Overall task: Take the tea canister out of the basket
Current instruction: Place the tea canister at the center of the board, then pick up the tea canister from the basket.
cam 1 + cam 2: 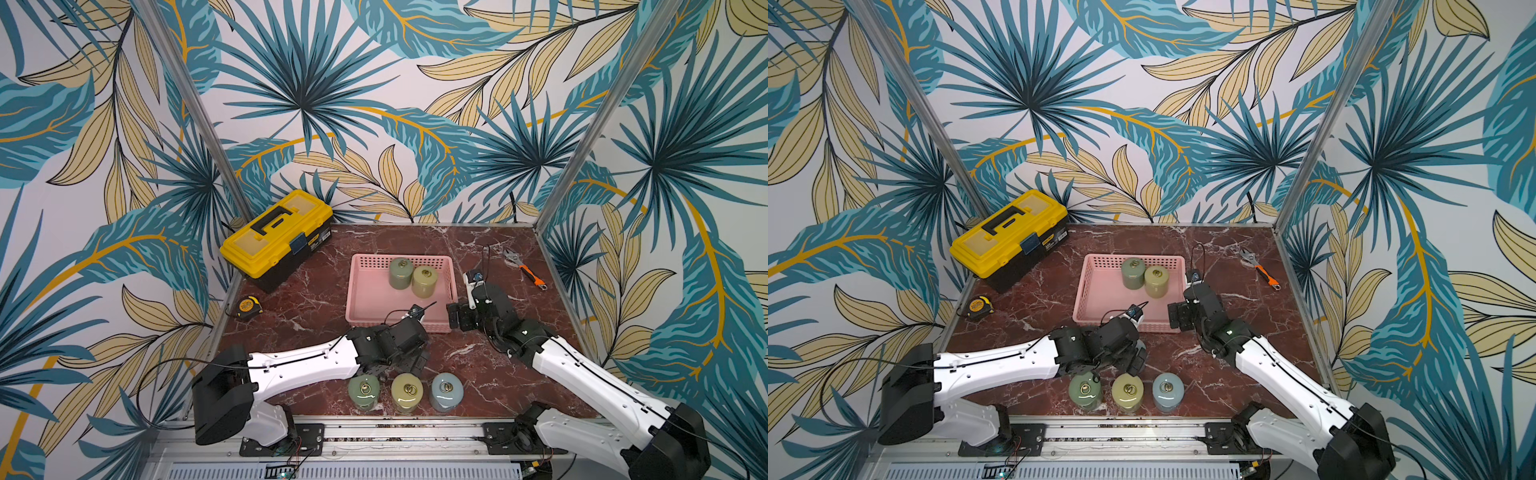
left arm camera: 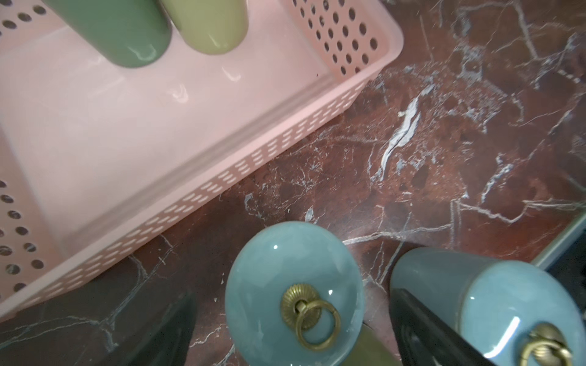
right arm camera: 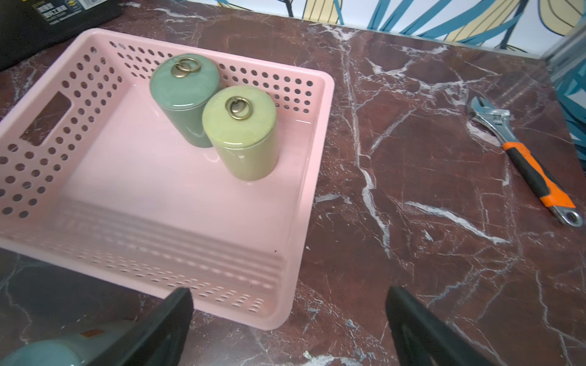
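The pink basket (image 1: 365,299) stands mid-table and holds two upright tea canisters, a dark green one (image 1: 401,272) and a yellow-green one (image 1: 424,281), both near its far right corner. My left gripper (image 2: 291,332) points down, open, in front of the basket. A blue canister (image 2: 285,269) stands on the marble between its fingers (image 2: 165,332), with a gap on each side. In both top views the arm hides this canister. My right gripper (image 3: 290,326) is open and empty over the table at the basket's near right corner (image 3: 279,310).
Three more canisters stand in a row at the front edge: green (image 1: 364,390), yellow-green (image 1: 407,392), blue (image 1: 446,390). A yellow-and-black toolbox (image 1: 276,237) sits back left, a tape measure (image 1: 248,306) left, an orange-handled wrench (image 1: 524,268) right. Walls close three sides.
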